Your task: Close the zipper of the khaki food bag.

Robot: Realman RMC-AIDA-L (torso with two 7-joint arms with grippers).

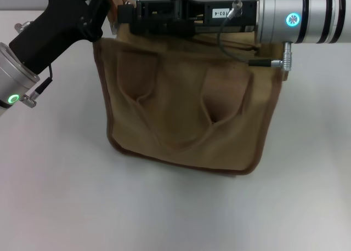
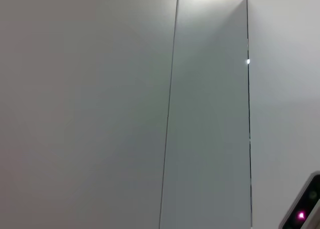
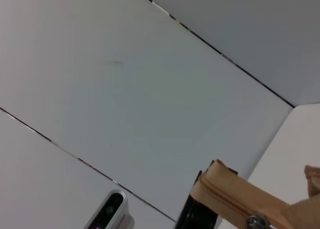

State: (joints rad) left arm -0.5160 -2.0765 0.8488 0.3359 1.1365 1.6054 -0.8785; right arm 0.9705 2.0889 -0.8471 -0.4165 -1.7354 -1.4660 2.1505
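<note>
Khaki food bag [image 1: 186, 119] stands mid-counter [image 1: 55, 196]. Both claws work its far top edge: left claw [image 1: 112, 4] at left corner, right claw [image 1: 137, 12] across the top. Grips: left closed on the edge, right cannot tell. Zipper [image 3: 227, 199] pull near the end; risk: the soft top buckles and jams the slider.

Black grippers on silver wrists with glowing green and cyan rings.
</note>
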